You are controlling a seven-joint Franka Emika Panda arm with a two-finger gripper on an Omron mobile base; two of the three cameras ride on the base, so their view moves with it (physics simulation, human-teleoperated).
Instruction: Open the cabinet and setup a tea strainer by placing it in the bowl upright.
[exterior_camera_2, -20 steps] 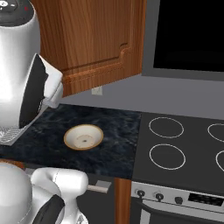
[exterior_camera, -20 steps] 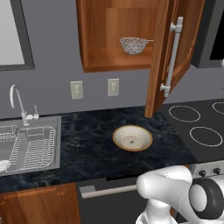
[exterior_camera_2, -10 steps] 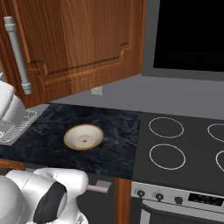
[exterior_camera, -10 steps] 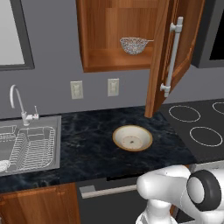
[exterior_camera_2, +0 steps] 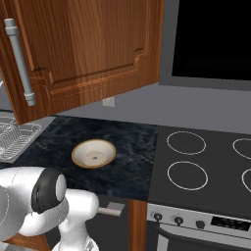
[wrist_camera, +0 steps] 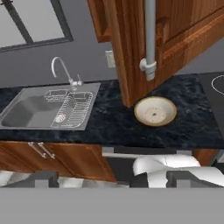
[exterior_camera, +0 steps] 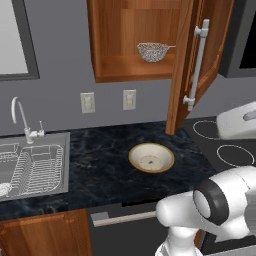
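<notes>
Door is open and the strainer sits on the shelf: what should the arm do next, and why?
Probably reach up into the cabinet toward the strainer, coming in left of the open door. The strainer rests on the shelf, the bowl on the counter holds nothing, and the fingers stand apart with nothing between them, above counter height, out in front of the open door.

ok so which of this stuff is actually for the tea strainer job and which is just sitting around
For the job:
- cabinet, door open
- tea strainer on its shelf
- bowl on the counter

Just lying about:
- sink
- dish rack
- faucet
- stove
</notes>
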